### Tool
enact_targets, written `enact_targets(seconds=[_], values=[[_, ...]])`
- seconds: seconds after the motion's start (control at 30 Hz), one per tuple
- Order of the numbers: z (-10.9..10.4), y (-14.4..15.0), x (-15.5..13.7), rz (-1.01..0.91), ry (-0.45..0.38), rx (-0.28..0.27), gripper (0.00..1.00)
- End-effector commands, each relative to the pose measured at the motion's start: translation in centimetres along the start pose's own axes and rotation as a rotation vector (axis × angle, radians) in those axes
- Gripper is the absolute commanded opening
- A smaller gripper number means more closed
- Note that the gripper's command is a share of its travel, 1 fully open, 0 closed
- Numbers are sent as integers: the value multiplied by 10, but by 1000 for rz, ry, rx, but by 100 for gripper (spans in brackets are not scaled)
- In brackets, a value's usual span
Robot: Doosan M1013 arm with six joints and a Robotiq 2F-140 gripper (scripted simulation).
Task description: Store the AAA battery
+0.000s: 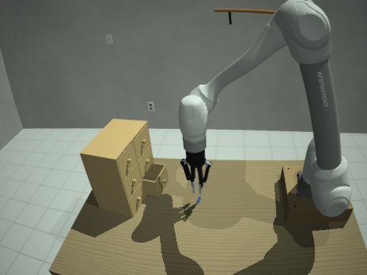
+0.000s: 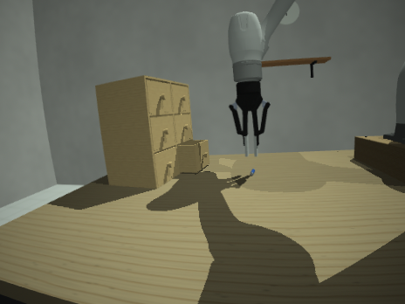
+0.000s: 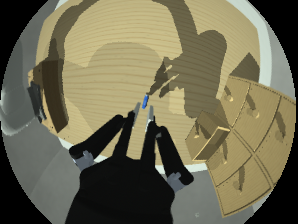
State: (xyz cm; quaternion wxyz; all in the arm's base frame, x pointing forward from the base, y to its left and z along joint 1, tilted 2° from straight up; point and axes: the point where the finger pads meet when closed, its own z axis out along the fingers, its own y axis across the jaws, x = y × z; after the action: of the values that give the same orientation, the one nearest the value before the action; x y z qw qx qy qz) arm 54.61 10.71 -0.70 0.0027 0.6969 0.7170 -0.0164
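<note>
The AAA battery (image 1: 198, 199) (image 2: 252, 172) (image 3: 145, 100), small and blue-tipped, lies on the wooden table (image 1: 245, 237) (image 2: 305, 218) to the right of the chest. My gripper (image 1: 196, 190) (image 2: 250, 153) (image 3: 144, 109) hangs straight down a short way above it, fingers drawn close together with only a narrow gap and nothing between them. The small wooden chest (image 1: 111, 158) (image 2: 124, 131) (image 3: 260, 156) stands at the table's left. Its bottom drawer (image 1: 155, 179) (image 2: 192, 155) (image 3: 212, 143), the one nearer the gripper, is pulled partly out. What it holds is hidden.
The arm's wooden base block (image 1: 300, 205) (image 2: 380, 153) stands at the table's right side. A wall shelf (image 1: 245, 11) (image 2: 297, 62) hangs high behind. The other drawers sit flush in the chest's front.
</note>
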Motion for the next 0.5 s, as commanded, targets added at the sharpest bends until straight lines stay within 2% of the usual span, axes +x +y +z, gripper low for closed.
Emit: enact_targets(seconds=[0.0,0.47], values=[[14,-2,0,-4,3,3,15],[39,-2,0,-4,3,3,15]])
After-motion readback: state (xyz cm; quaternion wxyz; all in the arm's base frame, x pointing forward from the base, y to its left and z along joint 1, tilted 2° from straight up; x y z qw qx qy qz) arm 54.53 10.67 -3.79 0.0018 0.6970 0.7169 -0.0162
